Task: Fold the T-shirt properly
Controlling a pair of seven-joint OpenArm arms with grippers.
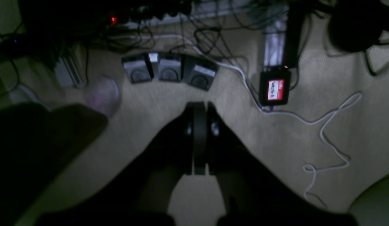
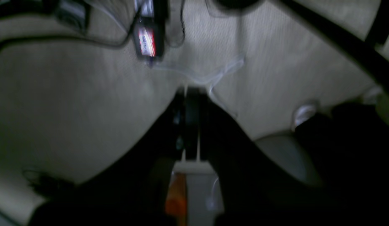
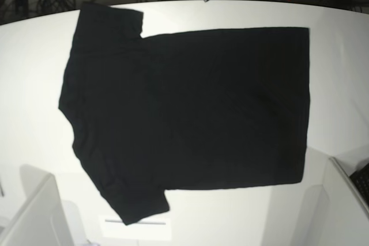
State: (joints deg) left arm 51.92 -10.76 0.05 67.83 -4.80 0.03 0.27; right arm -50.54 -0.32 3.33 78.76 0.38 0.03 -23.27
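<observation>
The T-shirt (image 3: 190,113) lies spread flat on the white table (image 3: 334,84), untouched. The left gripper (image 1: 199,108) and right gripper (image 2: 191,91) look closed and empty, though both views are dim. Each should open before pinching a sleeve-side edge.

Both wrist views are dark and blurred. In the right wrist view the right gripper (image 2: 191,122) is a smeared black shape, and an orange patch (image 2: 175,201) below it is too blurred to identify. In the base view neither arm shows, and the table (image 3: 34,44) runs past every edge.
</observation>
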